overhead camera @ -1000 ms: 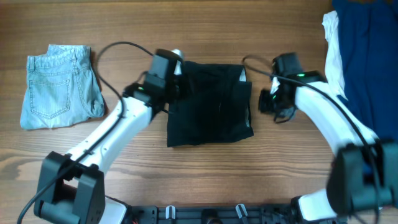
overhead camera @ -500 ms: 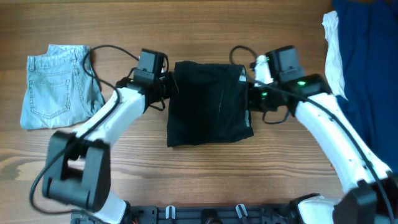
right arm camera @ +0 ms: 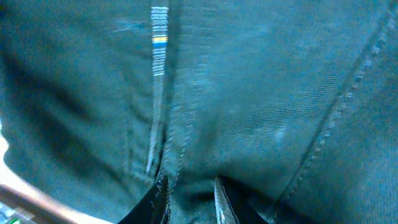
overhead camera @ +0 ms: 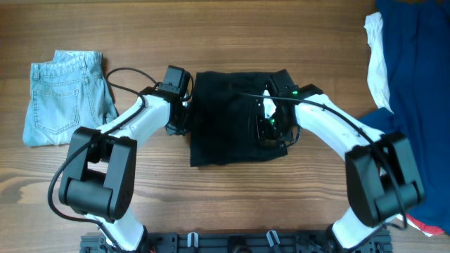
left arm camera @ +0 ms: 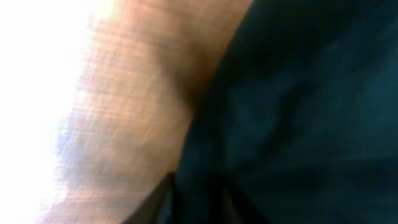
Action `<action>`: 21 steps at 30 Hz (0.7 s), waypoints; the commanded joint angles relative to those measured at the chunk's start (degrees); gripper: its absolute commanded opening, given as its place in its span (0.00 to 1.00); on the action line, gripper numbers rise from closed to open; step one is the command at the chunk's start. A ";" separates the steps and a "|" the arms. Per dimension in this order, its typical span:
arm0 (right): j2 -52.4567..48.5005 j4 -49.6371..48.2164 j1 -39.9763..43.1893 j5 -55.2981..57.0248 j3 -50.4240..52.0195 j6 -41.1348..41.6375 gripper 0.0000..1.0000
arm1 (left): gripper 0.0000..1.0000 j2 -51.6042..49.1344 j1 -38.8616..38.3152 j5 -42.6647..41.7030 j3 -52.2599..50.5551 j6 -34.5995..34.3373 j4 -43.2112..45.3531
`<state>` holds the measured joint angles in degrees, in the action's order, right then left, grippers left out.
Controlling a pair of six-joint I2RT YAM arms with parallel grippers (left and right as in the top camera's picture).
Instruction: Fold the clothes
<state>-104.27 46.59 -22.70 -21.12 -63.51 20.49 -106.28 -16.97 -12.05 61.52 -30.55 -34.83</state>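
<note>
The black shorts (overhead camera: 232,116) lie in the middle of the worktop (overhead camera: 225,28), between the two arms; the right gripper (right arm camera: 188,194) is down on their right half, fingers nearly together with no cloth pinched between them; the left gripper (left arm camera: 196,200) sits at their left edge, its view too blurred to tell whether it grips.

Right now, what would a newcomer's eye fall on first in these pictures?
The black shorts lie in the middle, with the left tool at their left edge and the right tool over their right half. Next come the denim shorts at far left and the dark blue cloth at the top right corner.
</note>
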 commanded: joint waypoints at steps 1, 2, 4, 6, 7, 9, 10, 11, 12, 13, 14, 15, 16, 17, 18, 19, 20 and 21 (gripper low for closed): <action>-4.33 0.87 -0.11 9.07 0.42 2.45 0.25 | 0.10 -0.35 -0.22 -0.59 0.39 0.31 -5.33; -4.79 0.79 -0.11 9.97 0.42 2.60 0.25 | 0.08 -0.35 -0.39 -0.63 0.37 0.31 -6.80; -5.11 0.52 0.15 13.05 0.42 3.34 0.25 | 0.07 -0.35 -0.87 -1.44 0.37 0.33 -9.64; -5.14 -0.02 0.68 16.87 0.42 3.72 0.25 | 0.06 -0.35 -1.57 -2.32 0.37 0.33 -11.72; -5.14 -0.28 1.01 18.16 0.42 3.72 0.25 | 0.06 -0.35 -1.90 -2.69 0.37 0.33 -12.41; -5.14 -1.14 2.36 21.97 0.42 4.07 0.27 | 0.05 -0.35 -3.02 -4.04 0.37 0.33 -13.94; -5.14 -1.84 3.45 24.13 0.39 5.07 0.29 | 0.05 -0.35 -3.89 -4.22 0.37 0.31 -14.60; -5.14 -2.36 4.44 25.29 0.37 5.22 0.30 | 0.05 -0.31 -4.70 -4.22 0.37 0.31 -15.04; -5.14 -3.10 5.53 25.97 0.35 5.18 0.30 | 0.05 -0.20 -5.29 -4.22 0.37 0.31 -15.39; -5.14 -3.67 6.43 26.12 0.31 5.16 0.29 | 0.04 -0.11 -6.10 -4.22 0.37 0.31 -15.74; -5.11 -4.20 7.65 26.05 -0.04 5.16 0.30 | 0.04 0.09 -6.91 -4.22 0.37 0.24 -16.15; -5.11 -4.26 8.74 26.05 -0.63 5.16 0.31 | 0.04 0.24 -7.69 -4.22 0.37 0.09 -16.59; -5.11 -4.15 9.75 26.05 -1.29 4.96 0.31 | 0.04 0.55 -8.52 -4.22 0.37 0.09 -17.07; -4.90 -3.67 11.41 25.79 -2.91 4.48 0.31 | 0.04 1.27 -9.94 -4.17 0.37 0.04 -17.97; -4.74 -3.56 11.96 25.11 -3.56 3.15 0.31 | 0.04 1.84 -10.45 -4.17 0.37 -0.13 -18.27; -4.48 -3.54 12.33 24.26 -4.11 1.75 0.31 | 0.04 2.69 -10.80 -4.15 0.37 -0.11 -18.45; -4.11 -3.45 12.46 23.63 -4.63 0.35 0.31 | 0.04 4.02 -10.93 -3.82 0.37 -0.11 -18.47; -3.82 -3.28 12.44 23.69 -4.87 -0.13 0.31 | 0.05 5.07 -10.93 -3.48 0.37 -0.13 -18.43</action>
<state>-106.87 42.83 -11.55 -3.42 -66.65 23.88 -105.82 -26.92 -16.99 61.87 -30.57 -53.08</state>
